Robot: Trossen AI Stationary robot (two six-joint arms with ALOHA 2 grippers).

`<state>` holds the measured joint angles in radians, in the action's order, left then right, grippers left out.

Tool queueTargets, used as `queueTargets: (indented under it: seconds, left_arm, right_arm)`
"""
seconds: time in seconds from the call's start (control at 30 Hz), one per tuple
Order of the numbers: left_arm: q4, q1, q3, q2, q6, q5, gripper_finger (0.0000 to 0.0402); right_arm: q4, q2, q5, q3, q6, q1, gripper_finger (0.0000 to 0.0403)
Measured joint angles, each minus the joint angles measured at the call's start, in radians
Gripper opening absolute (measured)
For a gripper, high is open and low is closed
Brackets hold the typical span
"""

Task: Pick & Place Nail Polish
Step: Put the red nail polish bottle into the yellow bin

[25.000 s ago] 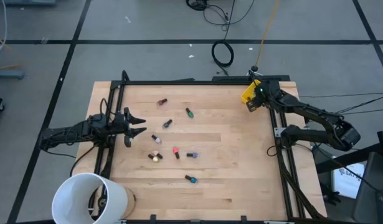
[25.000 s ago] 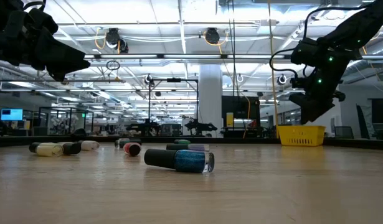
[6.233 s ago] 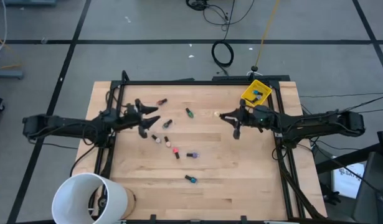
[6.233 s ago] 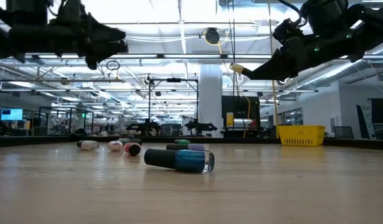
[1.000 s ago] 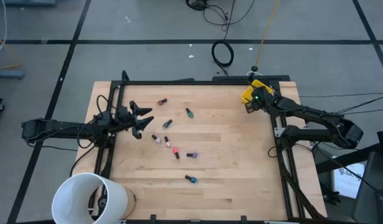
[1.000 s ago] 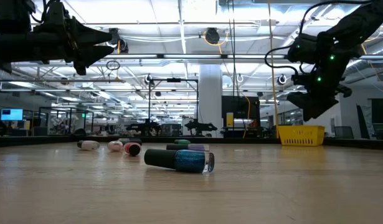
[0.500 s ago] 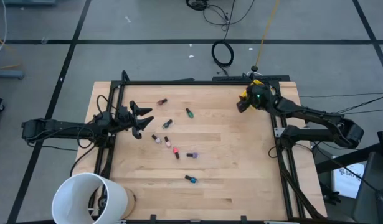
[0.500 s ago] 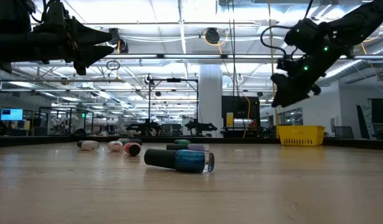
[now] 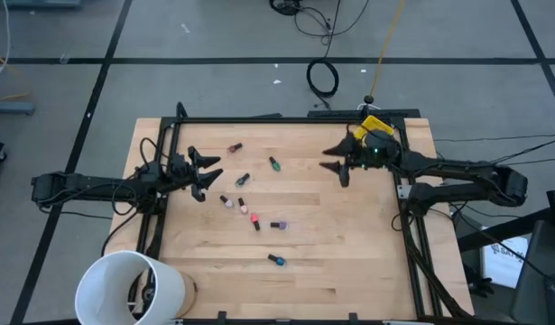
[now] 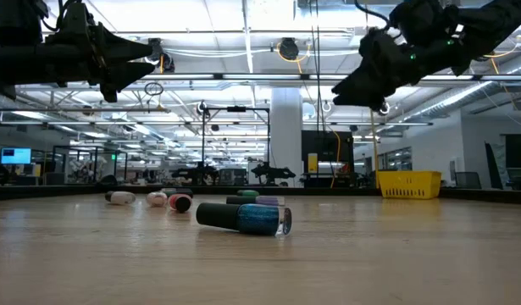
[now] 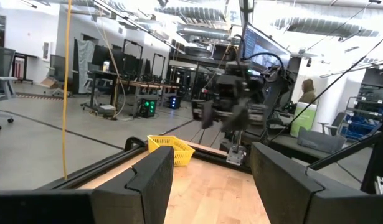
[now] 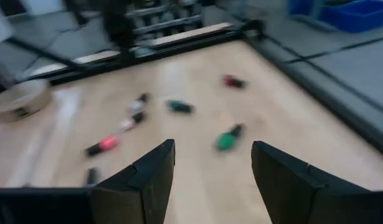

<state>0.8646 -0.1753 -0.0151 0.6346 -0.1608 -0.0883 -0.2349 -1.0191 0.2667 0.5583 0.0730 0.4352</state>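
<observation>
Nail polish bottles point(image 9: 252, 203) lie scattered mid-counter point(image 9: 331, 253); right end effector point(image 9: 334, 161), fingers apart and empty, should drop squarely over the green bottle point(image 9: 273, 163) (nearest) before closing, while left end effector point(image 9: 208, 171) hovers open.

My right gripper point(image 9: 335, 162) hangs with fingers spread over the table's point(image 9: 349, 262) far right part, just beside the yellow bin point(image 9: 374, 129). My left gripper point(image 9: 207, 174) hangs open at the left edge, near the scattered bottles point(image 9: 250, 194). A white bucket point(image 9: 133, 287) stands at the near left corner.
</observation>
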Motion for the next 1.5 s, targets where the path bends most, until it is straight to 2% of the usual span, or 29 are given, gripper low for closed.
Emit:
queueTargets:
  seconds: [0.2, 0.5, 0.6, 0.83, 0.9, 1.13, 1.33, 1.5]
  left_arm:
    - [0.0, 0.0, 0.0, 0.0, 0.0, 0.0, 0.0209]
    - [0.0, 0.0, 0.0, 0.0, 0.0, 0.0, 0.0209]
    - [0.0, 0.0, 0.0, 0.0, 0.0, 0.0, 0.0209]
    - [0.0, 0.0, 0.0, 0.0, 0.0, 0.0, 0.0209]
    - [0.0, 0.0, 0.0, 0.0, 0.0, 0.0, 0.0209]
    - [-0.001, 0.0, 0.0, 0.0, 0.0, 0.0, 0.0209]
    - [-0.001, 0.0, 0.0, 0.0, 0.0, 0.0, 0.0209]
    - [0.005, 0.0, 0.0, 0.0, 0.0, 0.0, 0.0209]
  right_arm:
    - [-0.098, 0.0, -0.001, -0.062, 0.018, -0.14, 0.0201]
    - [-0.572, -0.001, 0.0, -0.3, 0.137, -0.323, 0.0201]
    - [-0.644, -0.001, -0.001, -0.348, 0.179, -0.377, 0.0201]
    - [-0.579, 0.004, 0.005, -0.389, 0.173, -0.438, 0.0201]
    - [-0.549, 0.024, 0.049, -0.398, 0.176, -0.433, 0.02]
    - [-0.394, 0.208, 0.178, -0.411, 0.214, -0.371, 0.0191]
    - [-0.228, 0.364, 0.182, -0.412, 0.215, -0.355, 0.018]
    - [-0.193, 0.41, 0.181, -0.412, 0.215, -0.355, 0.0172]
